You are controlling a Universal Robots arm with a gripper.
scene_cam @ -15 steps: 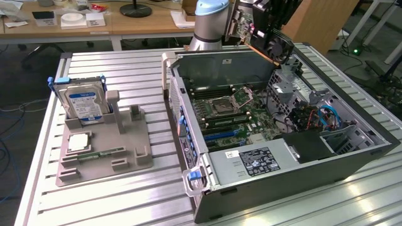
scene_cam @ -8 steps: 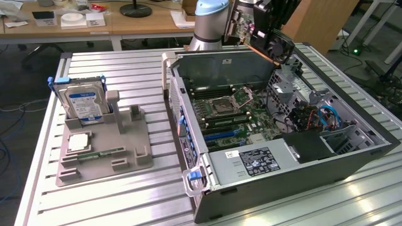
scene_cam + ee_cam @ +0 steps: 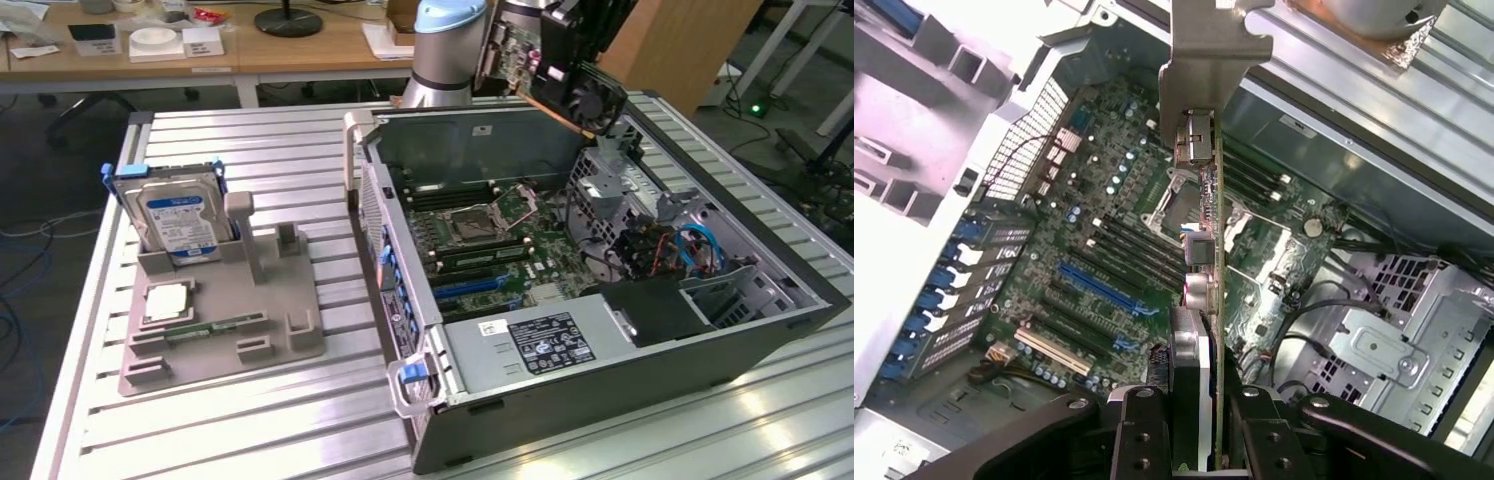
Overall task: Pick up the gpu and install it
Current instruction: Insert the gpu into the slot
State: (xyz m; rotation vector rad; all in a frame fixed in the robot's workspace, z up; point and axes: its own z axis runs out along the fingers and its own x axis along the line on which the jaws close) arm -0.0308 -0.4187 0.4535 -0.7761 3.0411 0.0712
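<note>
In the exterior view, the gpu (image 3: 558,65), a thin flat card with green circuit board, black shroud and round fan, hangs tilted in the air beside the silver-and-pale-blue robot arm (image 3: 447,45). It is above the far end of the open grey metal computer case (image 3: 761,320), well clear of the green motherboard (image 3: 501,235). On the exterior view's left, a silver hard drive with a blue-white label (image 3: 180,215) stands in a grey plastic parts holder (image 3: 220,345); that label and the white-edged sticker on the power supply (image 3: 547,342) carry print too small to read. In the wrist view, the black gripper (image 3: 1196,440) has its fingers drawn in narrow, clamped on the card's edge, and the silver end bracket (image 3: 1204,60) points away. The long blue expansion slot (image 3: 1099,287) lies off to one side, so the card probably needs its edge squared with the slot and kept level, bracket toward the case's rear opening.
</note>
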